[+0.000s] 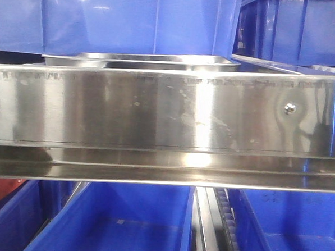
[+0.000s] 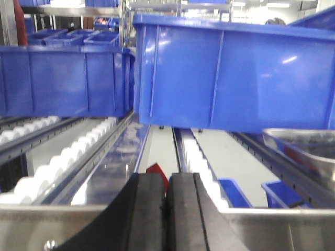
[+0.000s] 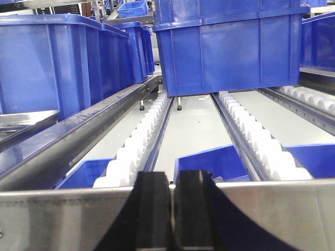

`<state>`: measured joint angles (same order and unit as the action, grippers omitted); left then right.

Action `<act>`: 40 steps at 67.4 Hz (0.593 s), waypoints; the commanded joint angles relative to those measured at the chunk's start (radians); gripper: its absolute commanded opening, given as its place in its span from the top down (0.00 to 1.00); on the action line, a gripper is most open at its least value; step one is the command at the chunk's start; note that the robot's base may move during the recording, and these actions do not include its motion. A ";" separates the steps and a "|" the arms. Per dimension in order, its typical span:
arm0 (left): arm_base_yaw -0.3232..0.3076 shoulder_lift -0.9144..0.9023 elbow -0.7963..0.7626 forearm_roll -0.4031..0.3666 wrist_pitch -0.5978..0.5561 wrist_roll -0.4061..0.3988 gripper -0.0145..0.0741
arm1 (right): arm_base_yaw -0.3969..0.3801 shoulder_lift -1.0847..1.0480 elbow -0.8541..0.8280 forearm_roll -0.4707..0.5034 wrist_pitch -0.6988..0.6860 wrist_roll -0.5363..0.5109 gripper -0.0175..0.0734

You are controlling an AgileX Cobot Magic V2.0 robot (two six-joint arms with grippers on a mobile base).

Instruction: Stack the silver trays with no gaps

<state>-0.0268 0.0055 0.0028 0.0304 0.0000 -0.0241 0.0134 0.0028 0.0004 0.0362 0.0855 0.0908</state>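
A silver tray (image 1: 143, 60) sits on the shelf behind the steel front panel; only its rim shows above the panel. The left wrist view catches the tray's corner (image 2: 303, 151) at the right edge, on the roller lane under a blue bin. In the right wrist view the tray's rim (image 3: 21, 121) shows at the far left. My left gripper (image 2: 166, 209) is shut with nothing in it, low in front of the shelf edge and left of the tray. My right gripper (image 3: 171, 209) is also shut and empty, to the right of the tray. Neither gripper shows in the front view.
The broad steel shelf front panel (image 1: 168, 114), with a screw (image 1: 290, 108), runs across in front of both grippers. Large blue bins (image 2: 230, 73) (image 3: 230, 47) stand on the roller lanes (image 3: 141, 136) behind. More blue bins (image 1: 123, 224) sit on the level below.
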 commanded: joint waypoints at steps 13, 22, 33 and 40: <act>0.002 -0.006 -0.003 0.004 -0.255 -0.005 0.85 | -0.003 -0.003 0.000 -0.007 -0.424 -0.004 0.83; 0.002 -0.006 -0.082 0.004 -0.281 -0.005 0.85 | -0.003 -0.003 -0.047 -0.007 -0.594 -0.004 0.83; 0.002 -0.006 -0.257 0.004 -0.094 -0.005 0.85 | -0.003 -0.003 -0.266 -0.007 -0.287 -0.004 0.83; 0.002 0.033 -0.383 0.004 0.100 -0.003 0.85 | -0.003 0.019 -0.385 -0.007 -0.130 -0.004 0.83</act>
<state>-0.0268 0.0091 -0.2983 0.0309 -0.0396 -0.0261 0.0134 0.0004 -0.3032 0.0345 -0.1554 0.0908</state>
